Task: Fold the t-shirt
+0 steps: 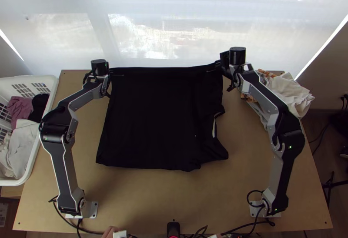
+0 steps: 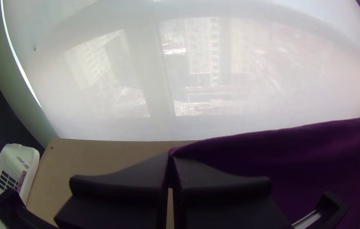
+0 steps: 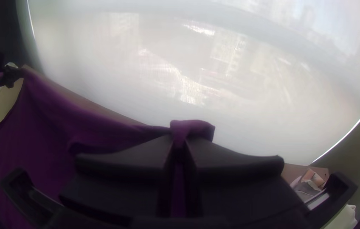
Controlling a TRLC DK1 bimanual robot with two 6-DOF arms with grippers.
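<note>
"Where's the t-shirt (image 1: 152, 116)?"

"Spread across the middle of the counter (image 1: 174, 203), far edge drawn out straight."

"And the left gripper (image 1: 108, 76)?"

"Fingers (image 2: 120, 184) closed, pinching one far corner."

"The right gripper (image 1: 221, 65)?"

"Fingers (image 3: 120, 163) closed on the other far corner, a bunched bit poking out past the tips."

"Anything hard to make out?"

"From above, both sets of fingertips blend into the dark fabric, and I can't tell how its layers lie on the ragged right side."
</note>
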